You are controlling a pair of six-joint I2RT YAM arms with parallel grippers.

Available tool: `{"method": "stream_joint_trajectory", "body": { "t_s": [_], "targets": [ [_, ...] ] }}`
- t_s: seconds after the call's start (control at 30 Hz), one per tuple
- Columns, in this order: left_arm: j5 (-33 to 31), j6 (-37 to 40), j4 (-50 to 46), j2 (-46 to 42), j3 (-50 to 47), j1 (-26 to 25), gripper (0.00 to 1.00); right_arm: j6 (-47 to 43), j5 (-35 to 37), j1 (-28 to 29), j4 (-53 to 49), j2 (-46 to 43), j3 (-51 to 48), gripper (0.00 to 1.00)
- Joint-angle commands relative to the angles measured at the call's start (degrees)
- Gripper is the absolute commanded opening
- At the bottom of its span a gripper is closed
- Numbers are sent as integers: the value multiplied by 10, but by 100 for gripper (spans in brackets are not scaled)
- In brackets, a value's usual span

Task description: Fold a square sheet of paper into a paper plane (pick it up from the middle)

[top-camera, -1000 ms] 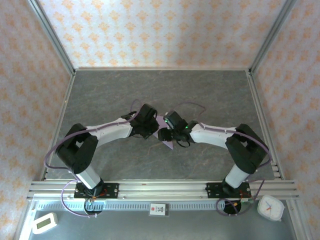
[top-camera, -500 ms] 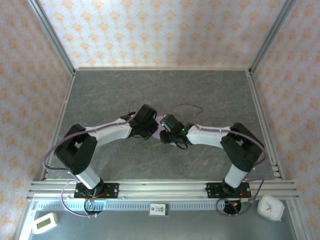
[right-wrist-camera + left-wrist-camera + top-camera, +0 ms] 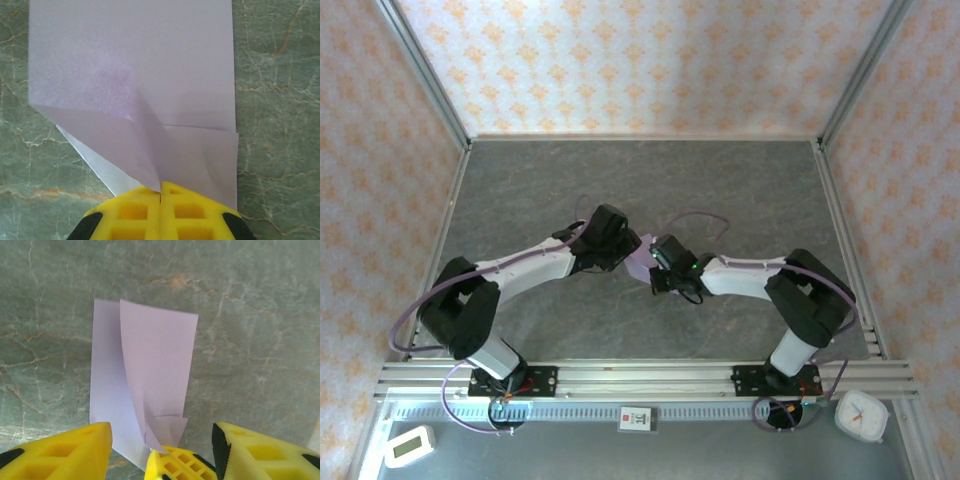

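The square sheet of paper [image 3: 135, 75] is lavender and folded over on itself, with a diagonal flap and creases; its layers lie on the grey marbled table [image 3: 720, 180]. My right gripper [image 3: 161, 186] is shut on the paper's near fold, yellow fingertips pressed together. My left gripper [image 3: 161, 440] is open, its yellow fingers [image 3: 60, 452] standing either side of the right gripper's tips and the paper [image 3: 155, 355] without touching the sheet. From above, both grippers [image 3: 626, 250] [image 3: 656, 272] meet at the table's middle with the paper [image 3: 641, 263] between them. The paper plane is not finished yet.
Patterned walls and metal frame posts close in the table on three sides. A rail [image 3: 640, 378] runs along the near edge by the arm bases. In front of it lie a small white device [image 3: 408, 445] and a white clock [image 3: 861, 415].
My left gripper has opened and let go of the paper. My right gripper has shut on the paper's fold. Both wrists shifted slightly near the table's middle.
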Motion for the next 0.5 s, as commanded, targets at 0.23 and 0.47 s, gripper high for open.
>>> {"method": "stream_joint_trajectory", "body": {
  "t_s": [0.23, 0.47],
  "targets": [
    [52, 73, 29, 62, 23, 7, 60, -42, -37, -14, 35, -29, -20, 0],
    [70, 85, 32, 107, 54, 6, 60, -41, -44, -16, 43, -25, -25, 0]
  ]
}}
